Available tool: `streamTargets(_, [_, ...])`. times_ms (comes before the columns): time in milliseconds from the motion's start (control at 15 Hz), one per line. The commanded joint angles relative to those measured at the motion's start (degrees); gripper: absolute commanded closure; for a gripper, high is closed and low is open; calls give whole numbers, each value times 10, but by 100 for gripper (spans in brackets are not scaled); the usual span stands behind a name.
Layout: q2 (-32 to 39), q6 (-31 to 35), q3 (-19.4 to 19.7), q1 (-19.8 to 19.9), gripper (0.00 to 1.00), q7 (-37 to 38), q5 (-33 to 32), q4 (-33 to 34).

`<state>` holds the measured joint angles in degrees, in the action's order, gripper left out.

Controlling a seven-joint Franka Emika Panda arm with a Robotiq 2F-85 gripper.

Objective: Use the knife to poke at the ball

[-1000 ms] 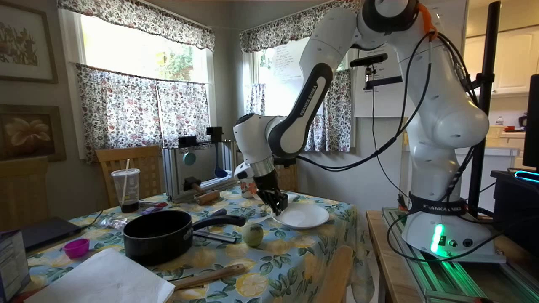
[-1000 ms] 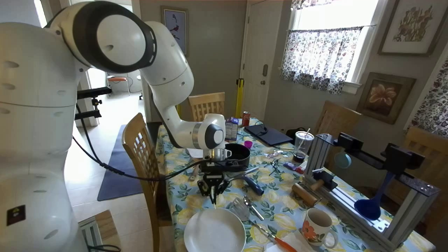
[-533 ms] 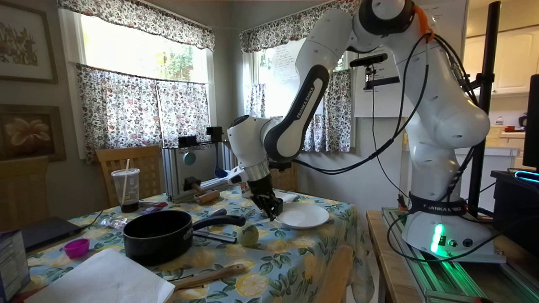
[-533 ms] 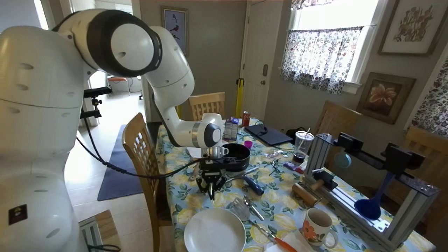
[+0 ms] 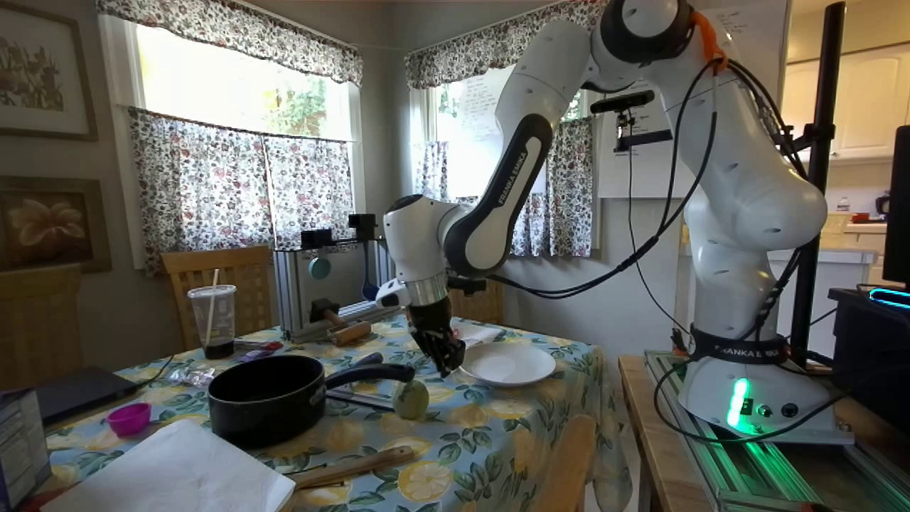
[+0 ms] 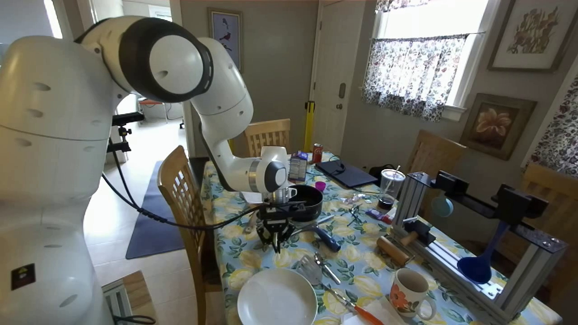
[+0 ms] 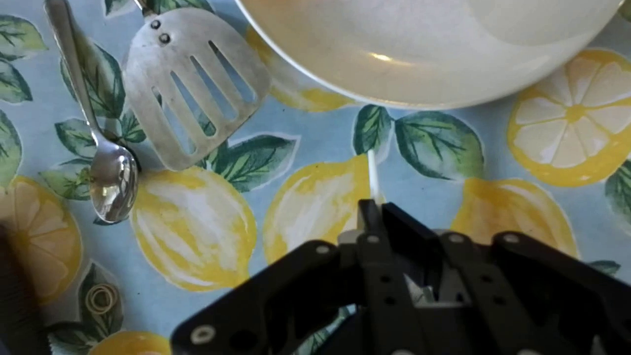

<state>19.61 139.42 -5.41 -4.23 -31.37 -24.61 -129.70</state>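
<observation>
Open table point(image 5: 458, 409) lies between the yellow-green ball point(image 5: 411, 400) and white plate point(image 5: 510, 365). A black saucepan point(image 5: 266, 409) blocks the ball's opposite side.

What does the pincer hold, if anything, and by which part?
Probably the knife, in the pincer: a thin white end sticks out, but the gripped part cannot be told.
</observation>
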Motion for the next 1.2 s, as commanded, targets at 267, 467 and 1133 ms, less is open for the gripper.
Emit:
streamTargets(267, [-4, -18, 3, -1, 98, 28, -1, -11])
streamTargets(467, [-15, -51, 4, -3, 98, 46, 1, -19])
streamTargets(1133, [-48, -202, -10, 1, 98, 46, 31, -23])
